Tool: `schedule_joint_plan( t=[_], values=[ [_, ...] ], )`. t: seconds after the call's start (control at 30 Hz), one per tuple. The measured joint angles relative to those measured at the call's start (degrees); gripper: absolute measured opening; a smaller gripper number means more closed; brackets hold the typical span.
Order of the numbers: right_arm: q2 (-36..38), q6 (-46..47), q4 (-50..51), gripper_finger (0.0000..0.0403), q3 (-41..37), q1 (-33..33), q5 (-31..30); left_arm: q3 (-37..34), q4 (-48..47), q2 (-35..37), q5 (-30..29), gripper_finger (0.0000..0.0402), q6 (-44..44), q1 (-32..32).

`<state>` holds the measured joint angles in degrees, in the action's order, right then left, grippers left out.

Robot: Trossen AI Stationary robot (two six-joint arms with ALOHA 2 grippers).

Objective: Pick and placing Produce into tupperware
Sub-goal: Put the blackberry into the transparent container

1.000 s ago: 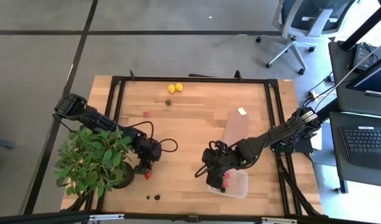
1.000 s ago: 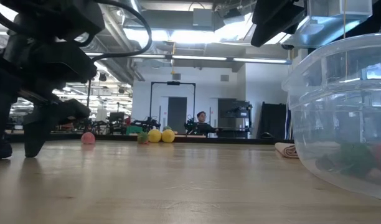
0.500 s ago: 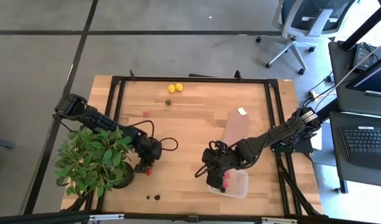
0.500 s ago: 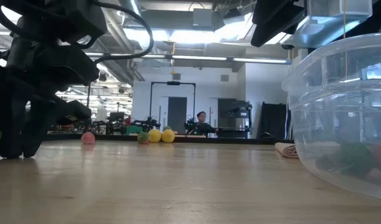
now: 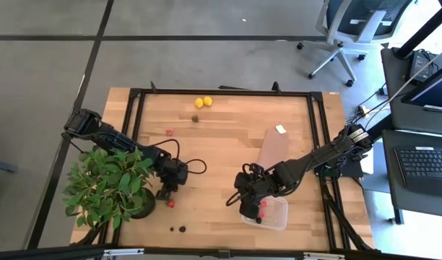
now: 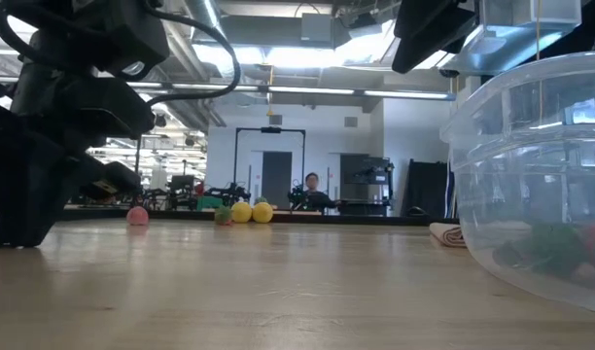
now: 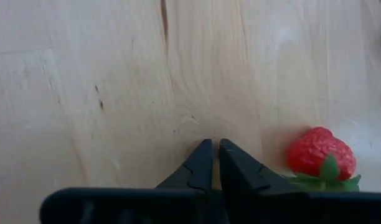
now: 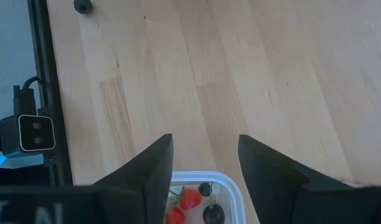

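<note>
My left tool (image 7: pixel 210 149) is clenched on nothing, tips down on the tabletop (image 5: pixel 228 144) with a strawberry (image 7: pixel 320 157) lying just beside it, near the plant (image 5: pixel 109 188). My right tool (image 8: pixel 205 163) hangs released over the tupperware (image 5: pixel 271 214), which holds strawberries and blackberries. Two lemons (image 5: pixel 203 102) sit at the far edge

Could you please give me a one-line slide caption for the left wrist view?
Left pincer shut and empty above the wooden table, a red strawberry lying just beside it.
</note>
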<state>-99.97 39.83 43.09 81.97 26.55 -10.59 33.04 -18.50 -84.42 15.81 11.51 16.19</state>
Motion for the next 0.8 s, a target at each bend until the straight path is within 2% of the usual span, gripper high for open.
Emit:
schedule_joint_plan(
  t=[0.23,0.4,0.57,0.8],
  values=[
    [-0.02,0.09,0.00,0.0184,0.00,0.00,0.00,-0.02,-0.07,0.00,0.83,0.0002,0.28,0.00],
    [-0.02,0.11,0.00,0.0184,0.00,0.00,0.00,-0.02,-0.13,0.00,1.10,0.0009,-0.50,0.00],
    [-0.02,0.05,-0.02,0.0184,0.00,0.00,0.00,-0.14,-0.92,1.42,1.57,0.0052,-1.37,0.11],
    [-0.02,0.00,0.00,0.0184,0.00,0.00,0.00,-0.17,-3.22,3.46,-1.99,0.0148,-1.64,0.14]
  ],
)
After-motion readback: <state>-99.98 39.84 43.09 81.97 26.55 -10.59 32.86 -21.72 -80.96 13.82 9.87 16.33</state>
